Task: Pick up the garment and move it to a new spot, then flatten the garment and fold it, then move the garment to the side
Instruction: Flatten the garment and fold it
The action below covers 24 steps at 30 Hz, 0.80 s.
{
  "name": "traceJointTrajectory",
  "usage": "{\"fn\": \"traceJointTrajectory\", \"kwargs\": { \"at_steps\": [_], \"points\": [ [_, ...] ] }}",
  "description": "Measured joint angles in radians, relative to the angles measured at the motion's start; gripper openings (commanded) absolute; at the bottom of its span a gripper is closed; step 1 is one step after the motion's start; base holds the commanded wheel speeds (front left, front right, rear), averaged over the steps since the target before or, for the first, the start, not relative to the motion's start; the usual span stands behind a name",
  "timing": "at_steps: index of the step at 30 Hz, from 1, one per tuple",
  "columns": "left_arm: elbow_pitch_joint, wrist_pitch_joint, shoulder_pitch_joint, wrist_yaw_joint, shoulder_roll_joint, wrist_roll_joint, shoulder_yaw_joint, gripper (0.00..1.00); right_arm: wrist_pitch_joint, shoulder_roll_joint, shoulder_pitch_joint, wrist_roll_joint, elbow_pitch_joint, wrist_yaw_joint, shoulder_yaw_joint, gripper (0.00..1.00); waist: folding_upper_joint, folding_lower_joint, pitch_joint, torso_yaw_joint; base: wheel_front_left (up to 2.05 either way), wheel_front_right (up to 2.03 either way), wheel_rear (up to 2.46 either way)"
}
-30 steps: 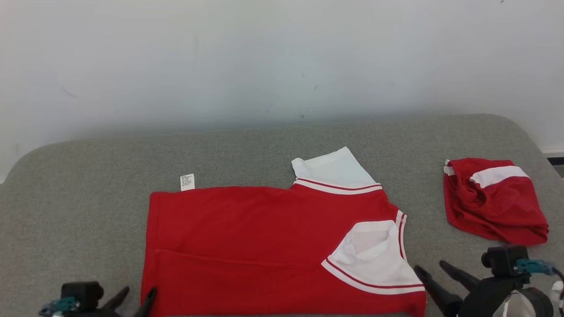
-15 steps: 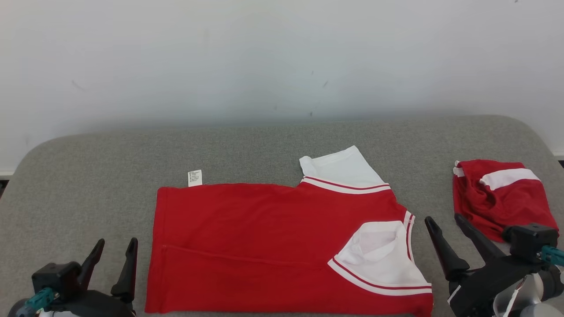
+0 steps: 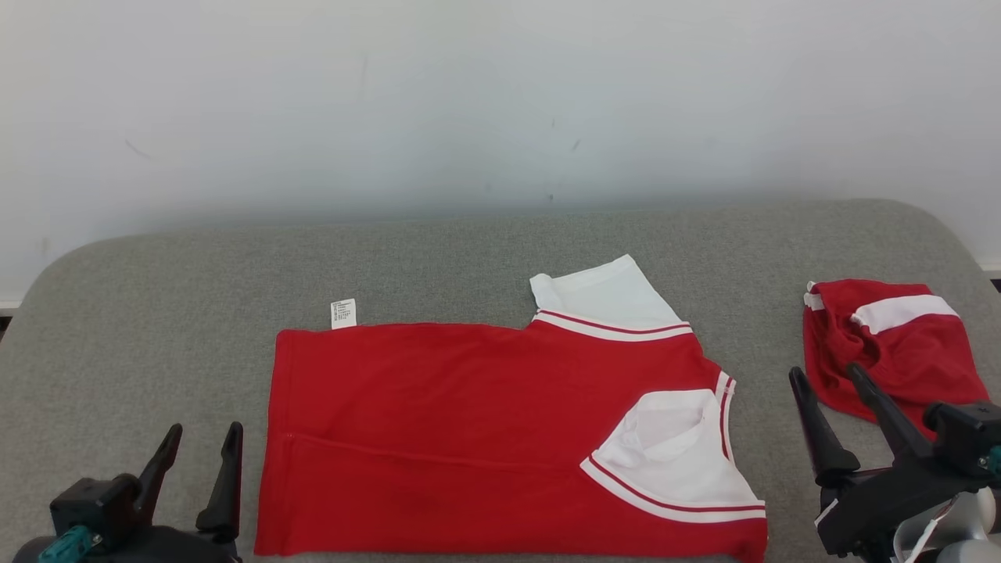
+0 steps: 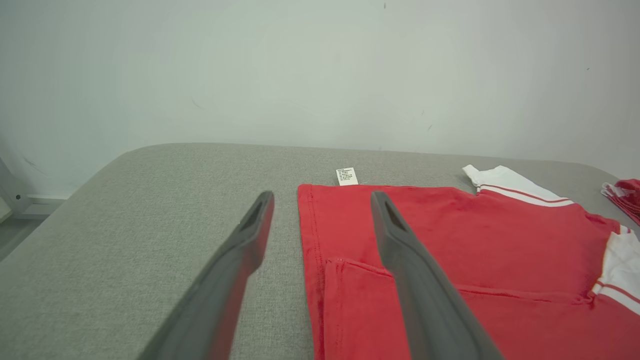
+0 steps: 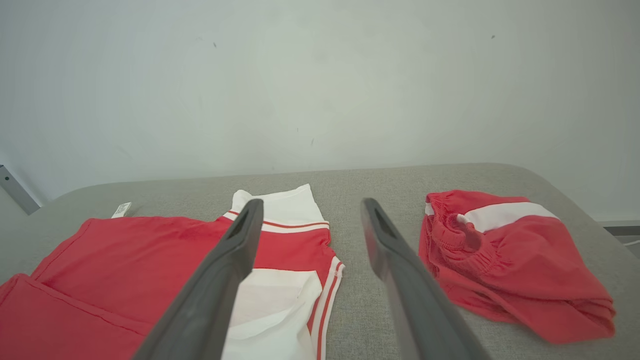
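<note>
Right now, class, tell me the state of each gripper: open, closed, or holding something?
Left dark two-fingered gripper: open, empty.
Right dark two-fingered gripper: open, empty.

Left gripper (image 3: 203,430), right gripper (image 3: 825,371): same build. Two long matte dark-grey fingers (image 4: 400,240) each, tapering to blunt tips, with a slot recess near each tip. Black boxy module (image 3: 94,500) at each base, teal connector (image 3: 66,541) beside it. Silver-grey housing (image 3: 966,524) behind the right one.
</note>
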Motion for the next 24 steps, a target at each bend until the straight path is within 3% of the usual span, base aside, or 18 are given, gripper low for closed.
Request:
{"fn": "traceJointTrajectory", "kwargs": {
  "at_steps": [9, 15, 24],
  "points": [
    [-0.021, 0.004, 0.001, 0.004, -0.001, 0.014, 0.006, 1.0, 0.02, 0.0, -0.003, -0.002, 0.037, -0.007, 0.012, 1.0, 0.0001, 0.0, 0.027, -0.014, 0.0, 0.0, 0.0],
    [-0.008, 0.051, -0.102, -0.055, 0.025, 0.012, -0.009, 1.0, 0.088, -0.004, -0.119, 0.003, 0.067, 0.016, 0.05, 1.0, 0.0001, 0.0, 0.059, -0.02, 0.0, 0.0, 0.0],
    [0.162, 0.208, -0.367, -0.182, 0.018, -0.019, -0.05, 1.0, 0.231, -0.009, -0.429, -0.007, 0.221, 0.061, 0.118, 1.0, 0.0002, 0.0002, 0.161, -0.024, 0.0, 0.0, 0.0]
  ]
}}
